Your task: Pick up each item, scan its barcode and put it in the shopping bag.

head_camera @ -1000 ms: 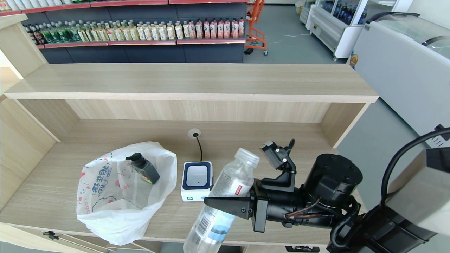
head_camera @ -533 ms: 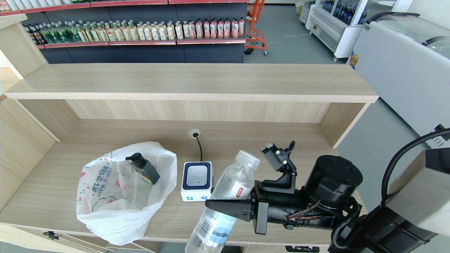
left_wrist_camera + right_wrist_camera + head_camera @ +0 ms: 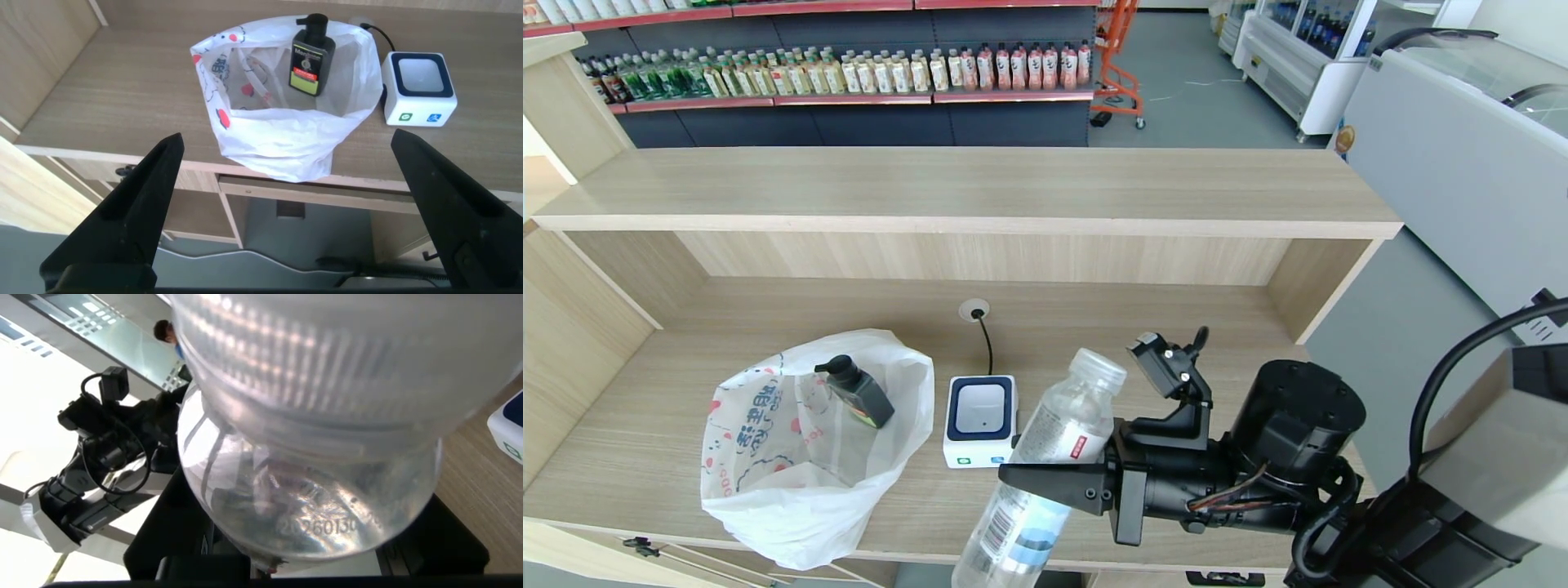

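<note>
Clear water bottle [image 3: 1063, 418] was aloft and tilted, cap up, barcode showing, just right of white scanner [image 3: 980, 418]. Dark pump bottle [image 3: 859, 395] stood inside open white shopping bag [image 3: 792, 490].

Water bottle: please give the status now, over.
Right gripper shut on water bottle, tilted, cap up, beside the scanner. Left gripper open, facing the shopping bag. Black pump bottle already in bag. Nothing between bottle and scanner.
</note>
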